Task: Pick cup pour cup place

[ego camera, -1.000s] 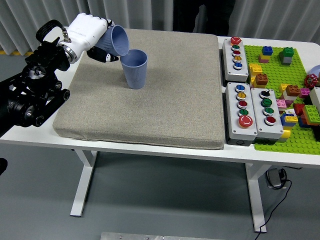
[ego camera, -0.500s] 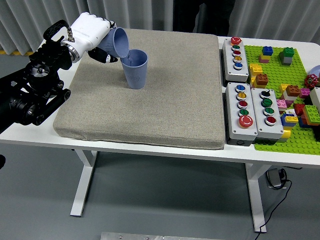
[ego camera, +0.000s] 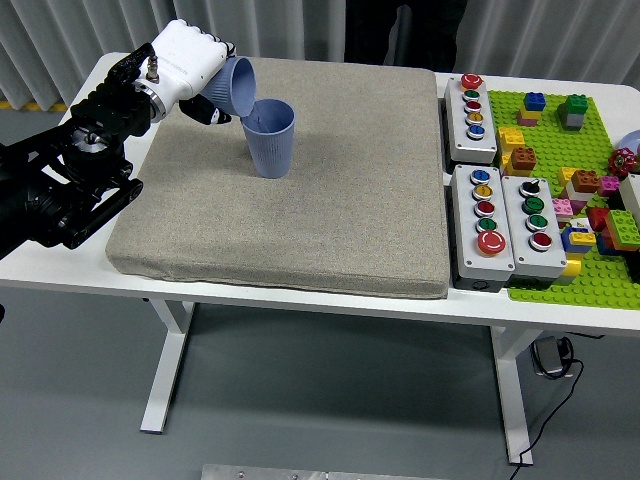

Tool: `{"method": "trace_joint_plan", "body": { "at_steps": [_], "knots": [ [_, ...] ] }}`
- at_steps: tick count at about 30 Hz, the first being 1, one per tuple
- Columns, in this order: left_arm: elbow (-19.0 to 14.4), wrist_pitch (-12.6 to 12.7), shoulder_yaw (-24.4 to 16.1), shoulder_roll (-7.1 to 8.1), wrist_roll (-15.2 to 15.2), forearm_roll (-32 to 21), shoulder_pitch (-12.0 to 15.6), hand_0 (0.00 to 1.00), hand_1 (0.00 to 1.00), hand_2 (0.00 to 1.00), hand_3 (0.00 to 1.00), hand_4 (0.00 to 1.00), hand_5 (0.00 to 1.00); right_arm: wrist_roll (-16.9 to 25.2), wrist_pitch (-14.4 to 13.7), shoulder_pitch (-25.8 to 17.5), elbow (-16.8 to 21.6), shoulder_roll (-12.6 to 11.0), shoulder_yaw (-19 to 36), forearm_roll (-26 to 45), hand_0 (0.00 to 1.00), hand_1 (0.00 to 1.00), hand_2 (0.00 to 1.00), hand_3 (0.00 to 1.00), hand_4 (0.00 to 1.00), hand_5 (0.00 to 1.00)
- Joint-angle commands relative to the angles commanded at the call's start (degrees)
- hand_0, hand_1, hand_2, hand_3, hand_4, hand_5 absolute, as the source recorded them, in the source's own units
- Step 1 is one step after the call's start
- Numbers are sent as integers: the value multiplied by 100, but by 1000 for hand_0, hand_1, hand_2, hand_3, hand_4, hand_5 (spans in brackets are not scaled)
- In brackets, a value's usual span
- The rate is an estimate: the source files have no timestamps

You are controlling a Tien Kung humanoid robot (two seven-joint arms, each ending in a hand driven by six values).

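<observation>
Left robot hand (ego camera: 190, 62) grasps tilted cup (ego camera: 234, 86), mouth down-right, rim over the upright cup (ego camera: 269, 138). Upright cup stands on grey mat (ego camera: 330, 200), far-left part. Mat lies on table (ego camera: 300, 290).

On the table (ego camera: 300, 290) lies a mat (ego camera: 330, 190). An upright cup (ego camera: 270, 138) stands on its far left part. A tilted cup (ego camera: 233, 85) hangs just left of it. Right of the mat sit button boxes (ego camera: 495, 210), then a brick baseplate (ego camera: 560, 140) farther right.
</observation>
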Motion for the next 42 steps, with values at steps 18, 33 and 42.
{"method": "trace_joint_plan", "body": {
  "at_steps": [18, 33, 42],
  "knots": [
    [-149, -18, 422, 46, 215, 82, -323, 479, 485, 515, 567, 839, 184, 6, -4, 47, -2, -19, -17, 13, 700, 710, 679, 640, 83, 341],
    [-128, -86, 915, 46, 331, 82, -505, 480, 489, 518, 567, 831, 165, 4, -8, 51, -2, -14, -26, 22, 700, 710, 679, 640, 83, 341],
    [-174, -41, 899, 79, 312, 82, -444, 484, 489, 518, 568, 830, 160, -1, -4, 40, 1, -5, -21, 0, 700, 710, 678, 640, 83, 342]
  ]
}}
